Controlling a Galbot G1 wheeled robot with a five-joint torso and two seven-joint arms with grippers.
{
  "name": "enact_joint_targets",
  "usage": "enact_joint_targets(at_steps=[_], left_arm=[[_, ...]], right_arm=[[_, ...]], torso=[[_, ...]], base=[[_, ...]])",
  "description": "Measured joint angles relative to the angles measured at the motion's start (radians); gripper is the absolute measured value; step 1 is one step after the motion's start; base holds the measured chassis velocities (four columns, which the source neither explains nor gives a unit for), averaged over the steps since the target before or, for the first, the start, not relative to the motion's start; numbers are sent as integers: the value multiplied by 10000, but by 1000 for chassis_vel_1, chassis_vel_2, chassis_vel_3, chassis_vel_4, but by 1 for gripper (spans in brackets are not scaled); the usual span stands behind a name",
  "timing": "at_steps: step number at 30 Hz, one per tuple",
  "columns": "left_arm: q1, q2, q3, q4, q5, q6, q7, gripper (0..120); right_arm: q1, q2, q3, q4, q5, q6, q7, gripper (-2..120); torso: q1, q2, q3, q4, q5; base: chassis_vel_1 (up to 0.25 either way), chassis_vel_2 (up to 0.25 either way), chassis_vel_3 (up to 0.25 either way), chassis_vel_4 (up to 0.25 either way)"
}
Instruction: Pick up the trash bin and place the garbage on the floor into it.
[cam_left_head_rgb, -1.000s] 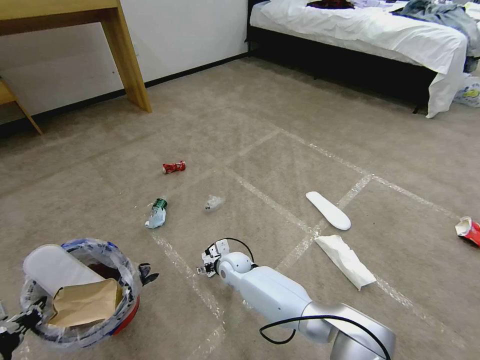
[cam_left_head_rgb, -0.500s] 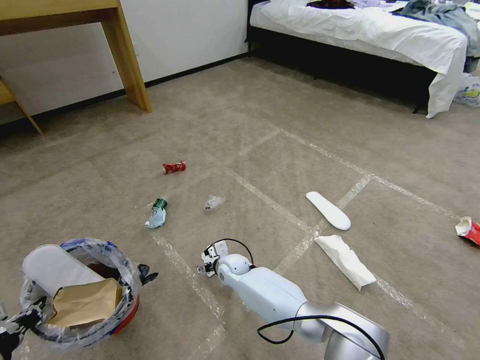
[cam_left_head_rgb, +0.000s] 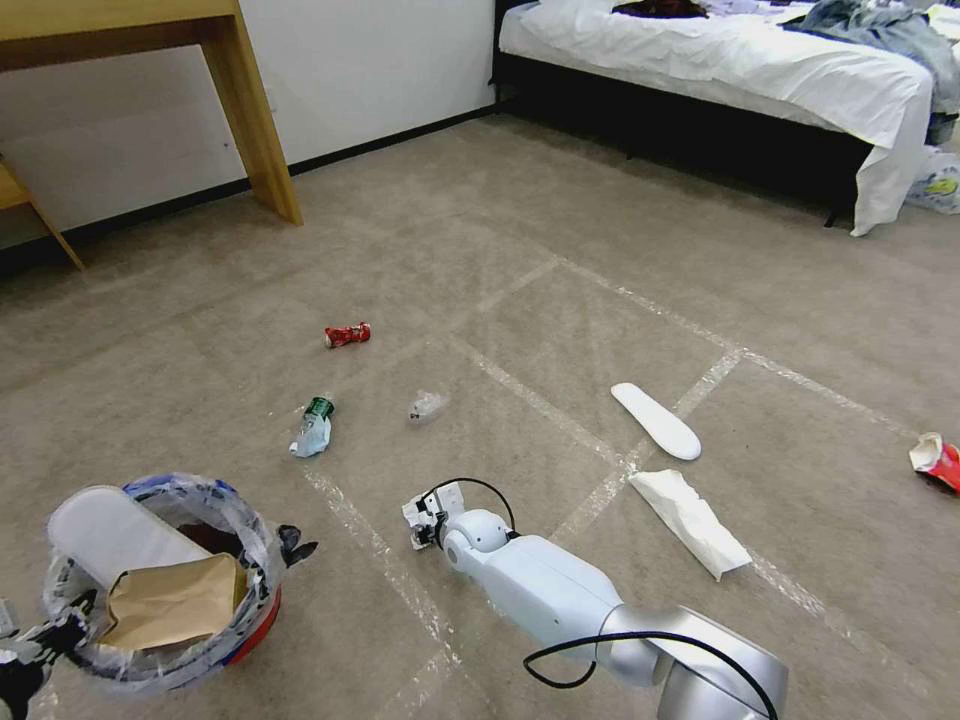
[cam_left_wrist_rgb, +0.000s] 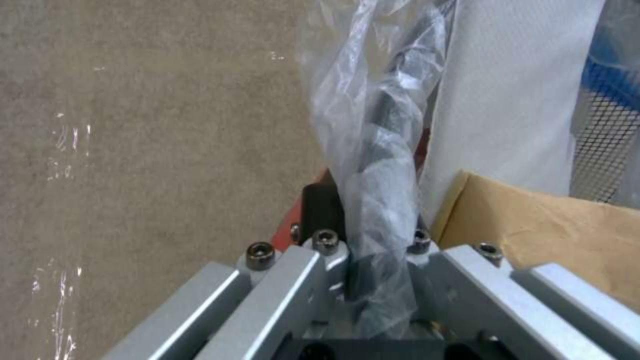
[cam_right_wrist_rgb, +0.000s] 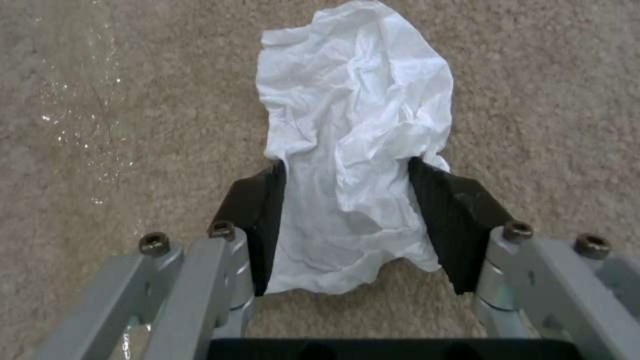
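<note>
Right hand (cam_right_wrist_rgb: 347, 200) sits low on the floor (cam_left_head_rgb: 560, 300), jaws spread either side of a crumpled tissue (cam_right_wrist_rgb: 353, 135), not yet pinched. Tissue looks very light, soft and crushable; best taken across its bunched middle. Left hand (cam_left_wrist_rgb: 373, 260) is pressed together on the trash bin (cam_left_head_rgb: 165, 590) rim and its crinkly, slippery liner, bin at the near left of the floor. Brown paper bag (cam_left_head_rgb: 170, 600) inside. No readable writing.
</note>
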Motion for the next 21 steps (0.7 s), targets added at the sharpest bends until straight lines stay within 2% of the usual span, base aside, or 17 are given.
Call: enact_joint_targets(at_steps=[8, 10, 11, 13, 21], left_arm=[[-87, -73, 41, 18, 44, -22, -5, 1], [-112, -78, 51, 49, 70, -30, -11, 1], [-112, -78, 51, 49, 70, -30, -11, 1], [-135, -86, 67, 69, 89, -35, -15, 1], [-181, -99, 93, 75, 103, -35, -26, 1]], right_arm=[[-51, -54, -61, 7, -88, 32, -48, 44], [-76, -110, -65, 46, -115, 45, -48, 36], [-76, -110, -65, 46, -115, 45, -48, 36], [-98, -169, -84, 90, -130, 62, -67, 23], [-109, -205, -101, 108, -157, 72, -120, 7]], torso=[[0, 0, -1, 2, 2], [0, 0, 0, 1, 2], [0, 0, 0, 1, 2], [0, 0, 1, 2, 2], [0, 1, 0, 3, 2]], base=[[0, 0, 0, 0], [0, 0, 0, 0], [0, 0, 0, 0], [0, 0, 0, 0], [0, 0, 0, 0]])
